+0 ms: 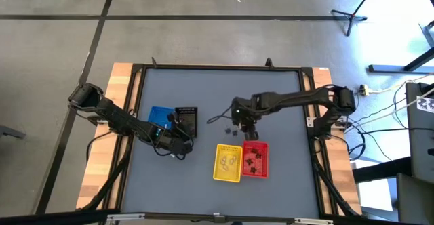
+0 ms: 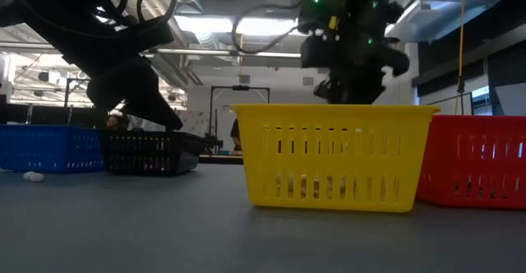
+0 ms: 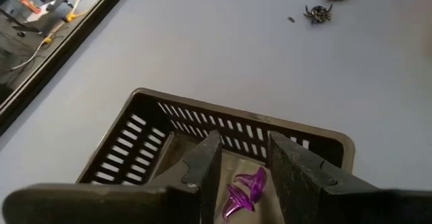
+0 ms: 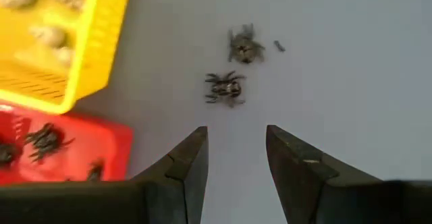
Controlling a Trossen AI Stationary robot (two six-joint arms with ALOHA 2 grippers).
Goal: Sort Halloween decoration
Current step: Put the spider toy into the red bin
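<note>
Two spiders (image 4: 225, 88) on bare table beyond parted right pincer (image 4: 235, 158); left pincer (image 3: 244, 162) parted over black basket (image 3: 202, 116).

We've got one camera overhead looking straight down at the whole table (image 1: 203, 89), plus a low one at tabletop height, right up close to the yellow basket (image 2: 333, 154) and facing the room behind. Each wrist camera looks down past its own fingers: left into the black basket (image 3: 223, 126), right at the tabletop beside the yellow and red basket (image 4: 101, 140), which both fixed views share.
</note>
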